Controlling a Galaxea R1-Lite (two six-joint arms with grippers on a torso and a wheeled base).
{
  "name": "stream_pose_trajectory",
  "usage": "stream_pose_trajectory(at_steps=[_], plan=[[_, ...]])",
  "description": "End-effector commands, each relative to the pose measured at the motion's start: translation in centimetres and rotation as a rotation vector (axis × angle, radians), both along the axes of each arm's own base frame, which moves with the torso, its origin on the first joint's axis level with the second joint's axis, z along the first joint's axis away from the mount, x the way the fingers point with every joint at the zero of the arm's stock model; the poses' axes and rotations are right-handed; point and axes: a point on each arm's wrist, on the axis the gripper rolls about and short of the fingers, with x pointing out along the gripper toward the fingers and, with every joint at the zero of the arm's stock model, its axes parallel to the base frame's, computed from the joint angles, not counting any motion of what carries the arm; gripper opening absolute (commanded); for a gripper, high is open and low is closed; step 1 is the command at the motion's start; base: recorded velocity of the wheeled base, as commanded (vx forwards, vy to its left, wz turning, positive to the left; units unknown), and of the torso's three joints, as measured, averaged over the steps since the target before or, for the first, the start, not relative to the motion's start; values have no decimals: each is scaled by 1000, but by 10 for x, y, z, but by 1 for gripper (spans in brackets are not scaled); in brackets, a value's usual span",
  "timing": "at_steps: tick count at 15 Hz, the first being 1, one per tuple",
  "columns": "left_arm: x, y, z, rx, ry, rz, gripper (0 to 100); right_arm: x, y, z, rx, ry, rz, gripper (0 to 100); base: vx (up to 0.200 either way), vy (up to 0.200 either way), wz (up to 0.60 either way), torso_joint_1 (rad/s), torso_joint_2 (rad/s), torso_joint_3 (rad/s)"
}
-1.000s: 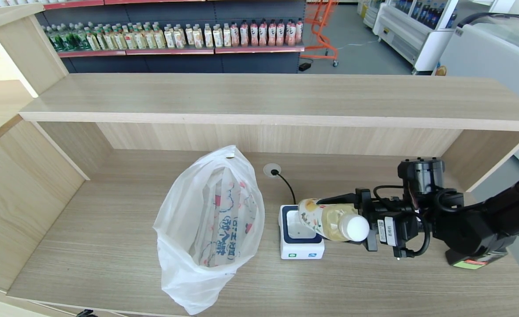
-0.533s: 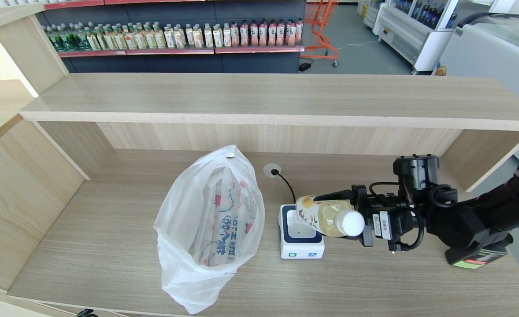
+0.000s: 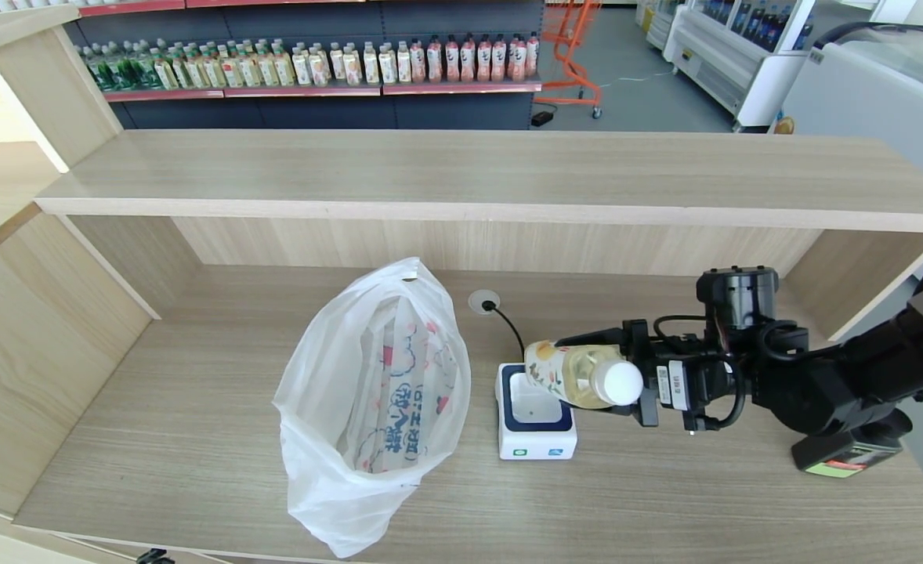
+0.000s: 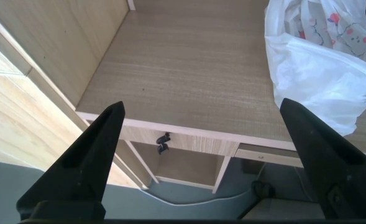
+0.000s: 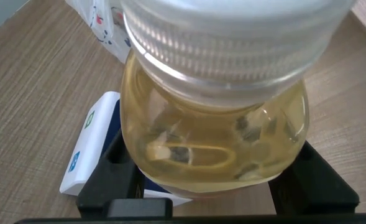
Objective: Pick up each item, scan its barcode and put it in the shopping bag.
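My right pincer (image 3: 580, 370) pinches a white-capped bottle (image 3: 567, 376) of pale yellow drink, tilted just above the scanner (image 3: 536, 431) on the tabletop (image 3: 195, 439). Beside it, the white shopping bag (image 3: 316, 439) stands open and empty. My left pincer (image 4: 201, 106) is spread.

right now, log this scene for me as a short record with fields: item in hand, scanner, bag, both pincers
item in hand: bottle of pale yellow drink, white cap, held sideways
right pincer: shut on the bottle
scanner: on the counter, the bottle's labelled end above its window
shopping bag: white, upright, mouth open, to the left of the scanner, nothing inside
left pincer: open, holding nothing, by the counter's near edge
stage: bottle at the scanner, not yet bagged
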Motion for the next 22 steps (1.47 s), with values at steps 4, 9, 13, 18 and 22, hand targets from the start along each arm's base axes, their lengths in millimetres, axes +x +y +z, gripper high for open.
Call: stream_pose_trajectory(at_steps=[4,9,13,18,22], plan=[[0,0,0,0,0,1,100,0,0,0,1,2,1,0,0,0,0,0,0,0],[0,0,0,0,0,1,100,-5,-2,10,12,2,-5,0,0,0,0,0,0,0],[0,0,0,0,0,1,100,-58,-17,91,139,161,-89,0,0,0,0,0,0,0],[0,0,0,0,0,1,100,-148,-40,118,351,612,-328,0,0,0,0,0,0,0],[0,0,0,0,0,1,100,-166,-42,114,519,859,-512,0,0,0,0,0,0,0]])
